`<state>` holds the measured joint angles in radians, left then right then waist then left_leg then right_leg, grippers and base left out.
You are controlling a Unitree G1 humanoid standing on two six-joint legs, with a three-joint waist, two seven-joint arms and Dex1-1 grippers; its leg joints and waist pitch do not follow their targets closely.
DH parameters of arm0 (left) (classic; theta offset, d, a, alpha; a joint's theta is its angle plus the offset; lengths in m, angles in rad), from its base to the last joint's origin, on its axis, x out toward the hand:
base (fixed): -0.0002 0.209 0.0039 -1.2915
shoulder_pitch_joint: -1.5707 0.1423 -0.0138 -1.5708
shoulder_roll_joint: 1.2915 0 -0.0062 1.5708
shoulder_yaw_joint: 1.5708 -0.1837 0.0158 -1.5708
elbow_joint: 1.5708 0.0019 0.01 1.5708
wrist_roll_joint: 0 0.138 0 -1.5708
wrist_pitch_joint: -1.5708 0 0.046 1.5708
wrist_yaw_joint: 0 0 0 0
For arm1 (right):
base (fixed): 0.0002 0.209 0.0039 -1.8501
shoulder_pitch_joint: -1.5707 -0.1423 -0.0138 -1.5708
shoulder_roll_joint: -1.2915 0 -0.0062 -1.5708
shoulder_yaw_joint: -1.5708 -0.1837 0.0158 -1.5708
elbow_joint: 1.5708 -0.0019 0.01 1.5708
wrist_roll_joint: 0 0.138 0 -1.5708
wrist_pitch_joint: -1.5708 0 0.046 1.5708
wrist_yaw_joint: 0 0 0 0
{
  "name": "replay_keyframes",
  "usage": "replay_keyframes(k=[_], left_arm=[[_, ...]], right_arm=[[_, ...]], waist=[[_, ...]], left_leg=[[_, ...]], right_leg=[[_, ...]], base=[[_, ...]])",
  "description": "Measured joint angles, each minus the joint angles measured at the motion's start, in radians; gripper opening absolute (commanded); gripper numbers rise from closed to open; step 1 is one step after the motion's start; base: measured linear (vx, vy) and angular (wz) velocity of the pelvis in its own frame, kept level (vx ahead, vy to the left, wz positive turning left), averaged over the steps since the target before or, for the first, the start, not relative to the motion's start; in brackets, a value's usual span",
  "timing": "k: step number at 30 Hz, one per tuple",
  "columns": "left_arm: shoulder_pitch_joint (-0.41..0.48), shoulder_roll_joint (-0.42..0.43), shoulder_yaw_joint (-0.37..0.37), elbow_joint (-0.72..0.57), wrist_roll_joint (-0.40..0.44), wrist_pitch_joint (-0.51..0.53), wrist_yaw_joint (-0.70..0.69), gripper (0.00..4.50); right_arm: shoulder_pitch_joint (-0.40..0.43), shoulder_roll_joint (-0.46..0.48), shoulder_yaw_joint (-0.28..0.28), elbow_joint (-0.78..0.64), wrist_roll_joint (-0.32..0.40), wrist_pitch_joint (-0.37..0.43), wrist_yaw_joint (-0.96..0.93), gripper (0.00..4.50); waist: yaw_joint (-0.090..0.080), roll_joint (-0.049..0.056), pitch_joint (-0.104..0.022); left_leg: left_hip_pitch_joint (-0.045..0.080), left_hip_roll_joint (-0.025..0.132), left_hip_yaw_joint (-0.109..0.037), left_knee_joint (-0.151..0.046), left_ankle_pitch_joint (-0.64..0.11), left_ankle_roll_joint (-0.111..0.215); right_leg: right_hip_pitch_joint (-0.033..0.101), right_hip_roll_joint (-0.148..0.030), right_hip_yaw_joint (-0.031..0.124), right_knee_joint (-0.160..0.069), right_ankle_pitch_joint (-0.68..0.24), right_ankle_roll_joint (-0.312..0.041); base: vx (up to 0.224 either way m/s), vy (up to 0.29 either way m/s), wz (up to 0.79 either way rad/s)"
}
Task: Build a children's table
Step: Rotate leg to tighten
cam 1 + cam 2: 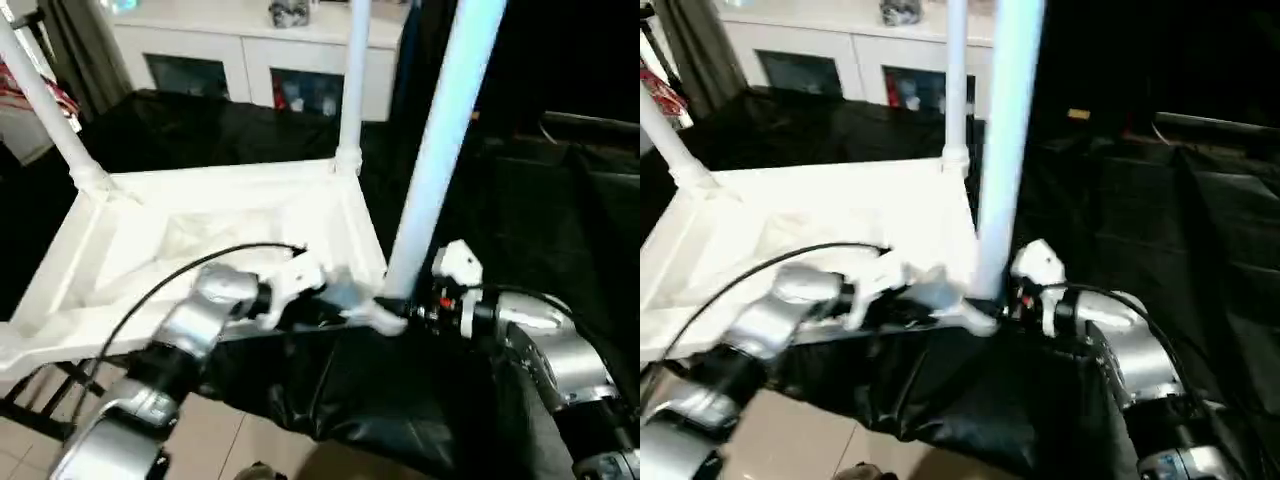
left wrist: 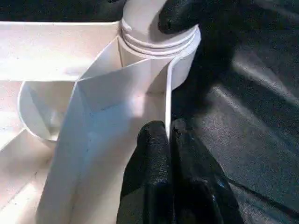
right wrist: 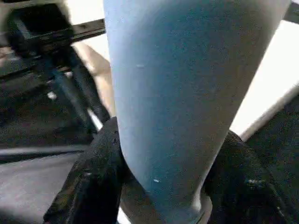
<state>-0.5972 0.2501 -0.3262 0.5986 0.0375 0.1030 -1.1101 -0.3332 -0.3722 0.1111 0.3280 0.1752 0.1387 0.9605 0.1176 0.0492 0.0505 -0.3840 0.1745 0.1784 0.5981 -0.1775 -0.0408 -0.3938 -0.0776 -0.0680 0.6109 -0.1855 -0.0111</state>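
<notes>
The children's table top point(image 1: 190, 250) lies upside down, ribbed underside up, on a black cloth point(image 1: 400, 400), with the white cabinet point(image 1: 250, 50) behind it. Three legs stand up from its corner sockets: one at the far left point(image 1: 45, 105), one at the far right point(image 1: 352, 90), and the near-right leg point(image 1: 440, 150), which stands tilted. The left gripper point(image 2: 169, 133) has its fingers pressed together on the thin rim wall point(image 2: 167, 100) just beside that near socket. The right gripper point(image 3: 163, 182) straddles the near-right leg's base, one black finger point(image 3: 93, 177) touching each side
</notes>
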Motion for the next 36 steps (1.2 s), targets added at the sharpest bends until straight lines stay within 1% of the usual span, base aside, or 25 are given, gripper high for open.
replay_keyframes(k=[2, 3, 4, 6, 8, 9, 11, 12, 13, 14, 16, 18, 20, 21, 22, 23, 25, 27, 29, 31, 34, 36], left_arm=[[-0.025, -0.034, 0.013, 0.047, 0.015, 0.01, 0.073, 0.0], [-0.067, -0.076, 0.018, 0.1, 0.042, 0.035, 0.167, 0.0], [-0.085, -0.106, 0.029, 0.132, 0.05, 0.049, 0.227, 0.0], [-0.101, -0.152, 0.042, 0.165, 0.057, 0.064, 0.308, 0.0], [-0.109, -0.179, 0.053, 0.188, 0.058, 0.068, 0.364, 0.0], [-0.113, -0.188, 0.054, 0.196, 0.058, 0.071, 0.384, 0.0], [-0.113, -0.189, 0.057, 0.2, 0.058, 0.071, 0.39, 0.0], [-0.114, -0.188, 0.06, 0.201, 0.058, 0.069, 0.391, 0.0], [-0.114, -0.188, 0.064, 0.202, 0.058, 0.068, 0.389, 0.0], [-0.114, -0.187, 0.065, 0.202, 0.058, 0.064, 0.387, 0.0], [-0.114, -0.183, 0.067, 0.203, 0.061, 0.056, 0.38, 0.0], [-0.114, -0.168, 0.068, 0.203, 0.061, 0.042, 0.354, 0.0], [-0.114, -0.156, 0.067, 0.203, 0.061, 0.03, 0.331, 0.0], [-0.113, -0.149, 0.067, 0.201, 0.06, 0.024, 0.314, 0.0], [-0.109, -0.142, 0.067, 0.193, 0.057, 0.02, 0.299, 0.0], [-0.108, -0.138, 0.067, 0.19, 0.056, 0.018, 0.287, 0.0], [-0.081, -0.111, 0.066, 0.144, 0.036, 0.016, 0.23, 0.0], [-0.061, -0.091, 0.061, 0.106, 0.026, 0.011, 0.174, 0.0], [-0.048, -0.071, 0.047, 0.072, 0.015, 0.003, 0.114, 0.0], [-0.045, -0.05, 0.043, 0.055, 0.009, -0.008, 0.07, 0.0], [-0.035, -0.026, 0.035, 0.038, -0.005, -0.018, 0.014, 0.0], [-0.015, -0.001, 0.032, 0.011, -0.015, -0.02, -0.034, 0.0]], right_arm=[[-0.024, 0.052, -0.026, 0.045, -0.025, 0.007, -0.099, 1.98], [-0.071, 0.103, -0.05, 0.105, -0.059, 0.018, -0.226, 1.98], [-0.101, 0.14, -0.066, 0.144, -0.076, 0.027, -0.311, 1.98], [-0.139, 0.175, -0.075, 0.19, -0.095, 0.038, -0.435, 1.98], [-0.18, 0.213, -0.094, 0.234, -0.104, 0.064, -0.521, 1.98], [-0.191, 0.218, -0.095, 0.245, -0.106, 0.071, -0.542, 1.98], [-0.201, 0.226, -0.097, 0.263, -0.106, 0.064, -0.551, 1.98], [-0.206, 0.232, -0.103, 0.277, -0.107, 0.05, -0.551, 2.33], [-0.206, 0.236, -0.109, 0.286, -0.107, 0.033, -0.55, 2.53], [-0.206, 0.24, -0.114, 0.288, -0.105, 0.026, -0.546, 2.67], [-0.206, 0.248, -0.123, 0.286, -0.096, 0.025, -0.534, 2.73], [-0.205, 0.245, -0.125, 0.276, -0.087, 0.031, -0.5, 3.03], [-0.199, 0.239, -0.125, 0.263, -0.079, 0.037, -0.462, 3.17], [-0.195, 0.233, -0.123, 0.259, -0.071, 0.035, -0.438, 3.36], [-0.191, 0.218, -0.117, 0.249, -0.066, 0.036, -0.408, 3.49], [-0.187, 0.209, -0.113, 0.243, -0.063, 0.036, -0.386, 3.49], [-0.174, 0.168, -0.078, 0.219, -0.063, 0.023, -0.31, 3.72], [-0.164, 0.138, -0.053, 0.206, -0.063, 0.01, -0.249, 3.72], [-0.154, 0.107, -0.034, 0.177, -0.062, 0.001, -0.174, 3.72], [-0.139, 0.082, -0.025, 0.15, -0.052, -0.002, -0.113, 3.72], [-0.116, 0.046, -0.013, 0.112, -0.041, 0.002, -0.028, 3.72], [-0.091, 0.014, 0.003, 0.078, -0.016, 0.006, 0.04, 3.72]], waist=[[-0.005, 0.0, 0.0], [-0.011, 0.0, 0.0], [-0.017, 0.001, 0.0], [-0.028, 0.001, 0.0], [-0.034, 0.001, 0.0], [-0.035, 0.002, 0.0], [-0.035, 0.002, 0.0], [-0.034, 0.002, 0.0], [-0.033, 0.003, -0.001], [-0.033, 0.003, 0.0], [-0.034, 0.004, 0.0], [-0.034, 0.004, 0.0], [-0.034, 0.005, 0.0], [-0.034, 0.005, 0.0], [-0.032, 0.005, 0.001], [-0.031, 0.005, 0.001], [-0.031, 0.006, 0.0], [-0.027, 0.006, 0.0], [-0.018, 0.009, -0.001], [-0.008, 0.011, -0.001], [-0.005, 0.01, 0.0], [-0.002, 0.009, 0.0]], left_leg=[[0.004, 0.0, 0.0, 0.0, 0.0, 0.0], [0.005, -0.001, 0.0, 0.0, 0.0, 0.0], [0.005, -0.001, 0.0, 0.0, 0.0, 0.0], [0.007, -0.001, 0.0, 0.0, 0.0, 0.0], [0.011, -0.002, 0.0, 0.0, 0.0, 0.0], [0.013, -0.002, 0.0, -0.001, 0.0, 0.0], [0.015, -0.002, -0.001, -0.005, 0.0, 0.0], [0.015, -0.002, -0.001, -0.007, 0.0, 0.0], [0.015, -0.002, -0.001, -0.008, 0.0, 0.0], [0.015, -0.002, -0.001, -0.009, 0.0, 0.0], [0.015, -0.002, -0.001, -0.01, 0.0, 0.0], [0.015, -0.002, 0.0, -0.012, 0.0, 0.0], [0.015, -0.002, 0.0, -0.013, 0.0, 0.0], [0.015, -0.002, 0.0, -0.014, 0.0, 0.0], [0.015, -0.002, 0.0, -0.015, 0.0, 0.0], [0.015, -0.002, 0.0, -0.016, 0.0, 0.0], [0.014, -0.002, 0.0, -0.018, 0.0, 0.0], [0.011, -0.001, 0.0, -0.018, 0.0, 0.0], [0.001, -0.001, 0.0, -0.016, 0.003, 0.005], [-0.008, 0.0, 0.0, -0.008, 0.006, 0.01], [-0.01, 0.0, 0.001, -0.006, 0.005, 0.01], [-0.01, 0.0, 0.001, -0.005, 0.005, 0.01]], right_leg=[[0.003, 0.0, 0.0, 0.0, -0.002, 0.003], [0.003, 0.0, 0.0, -0.001, -0.002, 0.004], [0.004, -0.001, 0.0, -0.001, -0.002, 0.004], [0.005, -0.001, 0.0, -0.004, -0.002, 0.004], [0.009, -0.001, 0.0, -0.005, -0.002, 0.004], [0.01, -0.001, -0.001, -0.007, -0.002, 0.004], [0.012, -0.001, -0.002, -0.011, -0.002, 0.004], [0.012, -0.001, -0.002, -0.012, -0.002, 0.004], [0.012, -0.001, -0.002, -0.014, -0.002, 0.004], [0.012, -0.001, -0.002, -0.015, -0.002, 0.004], [0.011, -0.001, -0.002, -0.015, -0.002, 0.004], [0.011, -0.001, -0.002, -0.015, -0.001, 0.004], [0.01, -0.001, -0.002, -0.015, 0.002, 0.004], [0.01, -0.001, -0.002, -0.015, 0.003, 0.004], [0.009, -0.001, -0.002, -0.014, 0.003, 0.004], [0.009, -0.001, -0.002, -0.014, 0.004, 0.003], [0.007, -0.001, -0.002, -0.014, 0.007, -0.001], [0.005, 0.0, -0.003, -0.014, 0.005, 0.0], [-0.004, 0.0, -0.003, -0.013, 0.005, 0.0], [-0.011, 0.0, -0.003, -0.008, 0.003, -0.001], [-0.012, 0.0, -0.002, -0.009, 0.003, -0.001], [-0.012, -0.001, -0.002, -0.008, 0.003, -0.001]], base=[[0.0, 0.0, 0.0], [0.0, 0.0, 0.0], [-0.051, 0.007, -0.03], [0.0, 0.0, 0.0], [0.0, 0.0, 0.0], [0.0, 0.0, 0.0], [0.0, 0.0, 0.0], [0.0, 0.0, 0.0], [0.0, 0.0, 0.0], [0.0, 0.0, 0.0], [0.0, 0.0, 0.0], [0.0, 0.0, 0.0], [0.0, 0.0, 0.0], [0.0, 0.0, 0.0], [0.0, 0.0, 0.0], [0.0, 0.0, 0.0], [0.0, 0.0, 0.0], [0.0, 0.0, 0.0], [0.0, 0.0, 0.0], [0.0, 0.0, 0.0], [0.0, 0.0, 0.0], [0.0, 0.0, 0.0]])
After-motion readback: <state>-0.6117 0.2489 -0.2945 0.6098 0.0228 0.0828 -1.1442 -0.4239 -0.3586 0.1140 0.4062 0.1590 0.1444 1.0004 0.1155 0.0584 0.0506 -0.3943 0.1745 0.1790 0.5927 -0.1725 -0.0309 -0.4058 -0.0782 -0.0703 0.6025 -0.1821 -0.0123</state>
